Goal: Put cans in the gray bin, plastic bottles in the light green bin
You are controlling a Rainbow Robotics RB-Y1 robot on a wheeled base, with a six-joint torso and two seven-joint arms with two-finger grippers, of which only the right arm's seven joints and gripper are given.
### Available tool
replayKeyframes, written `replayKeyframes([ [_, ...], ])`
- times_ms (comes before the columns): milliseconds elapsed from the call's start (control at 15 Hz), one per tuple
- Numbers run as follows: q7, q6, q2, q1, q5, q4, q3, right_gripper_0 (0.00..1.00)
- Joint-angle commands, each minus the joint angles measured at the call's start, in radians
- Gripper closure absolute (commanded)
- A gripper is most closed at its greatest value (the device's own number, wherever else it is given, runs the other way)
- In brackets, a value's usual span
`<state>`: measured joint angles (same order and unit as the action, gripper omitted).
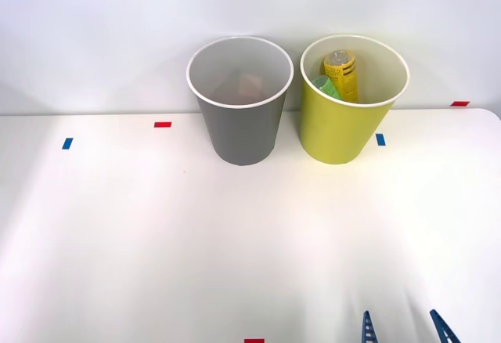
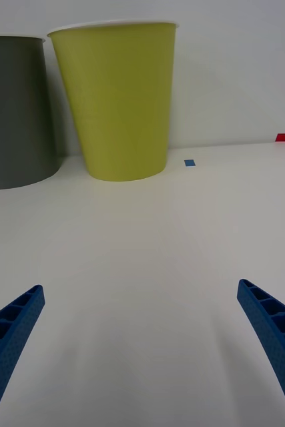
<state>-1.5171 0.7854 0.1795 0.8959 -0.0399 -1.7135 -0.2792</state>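
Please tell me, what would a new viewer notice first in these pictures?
Two bins stand side by side at the table's far edge: the gray bin on the left, the light green bin on the right. A yellow bottle leans inside the green one. The right gripper is open, near the front edge.

two bins side by side at the back of the table

the gray bin [image 1: 239,116] stands to the left of the light green bin [image 1: 337,128], just beside it. inside the light green bin a bottle [image 1: 341,73] stands upright, with a smaller item [image 1: 326,87] left of it. the right gripper [image 1: 405,329] sits at the table's [image 1: 156,233] near edge, before the bins.
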Motion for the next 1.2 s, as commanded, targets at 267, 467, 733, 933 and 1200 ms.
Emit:
replayKeyframes([
  [267,0.000,0.000,0.000,0.000,0.000,0.000,0.000,0.00],
  [467,0.000,0.000,0.000,0.000,0.000,0.000,0.000,0.00],
  [733,0.000,0.000,0.000,0.000,0.000,0.000,0.000,0.00],
  [933,0.000,0.000,0.000,0.000,0.000,0.000,0.000,0.00],
  [1200,0.000,0.000,0.000,0.000,0.000,0.000,0.000,0.00],
])
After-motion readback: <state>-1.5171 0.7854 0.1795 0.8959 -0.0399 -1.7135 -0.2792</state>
